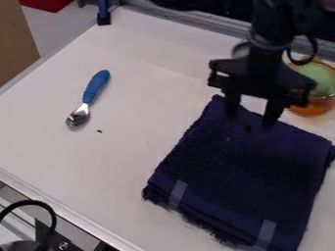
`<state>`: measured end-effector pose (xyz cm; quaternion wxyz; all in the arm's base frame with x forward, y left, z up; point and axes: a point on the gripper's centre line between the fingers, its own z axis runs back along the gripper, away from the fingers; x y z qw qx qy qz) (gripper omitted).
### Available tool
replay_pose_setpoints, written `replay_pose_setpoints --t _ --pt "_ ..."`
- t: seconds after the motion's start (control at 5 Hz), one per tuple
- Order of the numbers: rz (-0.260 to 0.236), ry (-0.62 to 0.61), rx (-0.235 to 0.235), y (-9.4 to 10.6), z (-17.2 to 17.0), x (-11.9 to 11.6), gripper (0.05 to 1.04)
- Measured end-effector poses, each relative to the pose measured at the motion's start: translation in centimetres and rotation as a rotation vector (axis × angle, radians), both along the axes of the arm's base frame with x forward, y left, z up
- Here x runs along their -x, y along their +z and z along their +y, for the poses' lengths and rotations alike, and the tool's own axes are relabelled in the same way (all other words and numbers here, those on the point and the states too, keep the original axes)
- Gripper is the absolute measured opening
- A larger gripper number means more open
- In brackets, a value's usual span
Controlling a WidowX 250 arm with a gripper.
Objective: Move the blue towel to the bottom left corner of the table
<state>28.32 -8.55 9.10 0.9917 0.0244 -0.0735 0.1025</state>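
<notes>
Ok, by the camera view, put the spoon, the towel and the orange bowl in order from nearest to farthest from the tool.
1. Blue towel, directly beneath the tool.
2. Orange bowl, at the picture's right edge.
3. Spoon, over on the picture's left.

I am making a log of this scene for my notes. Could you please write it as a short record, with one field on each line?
towel: dark blue, lying flat in the lower right of the view
towel detail: two pale strips near its lower edge
gripper: black, over the towel's upper end, fingers apart
contact: cannot tell whether the fingers touch the cloth
utensil: blue-handled spoon or spork, left of the towel
right edge: orange item with something green, partly behind the gripper
surface: white table
task state: towel not at the bottom left corner
</notes>
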Motion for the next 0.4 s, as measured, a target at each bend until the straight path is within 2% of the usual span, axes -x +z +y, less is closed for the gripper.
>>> replay_pose_setpoints --t 0.2,0.4 --pt "-0.057 0.084 -0.091 -0.2 4.1 -1.3 0.977" --pt "-0.059 0.14 -0.133 -0.2 8.4 -1.9 0.998"
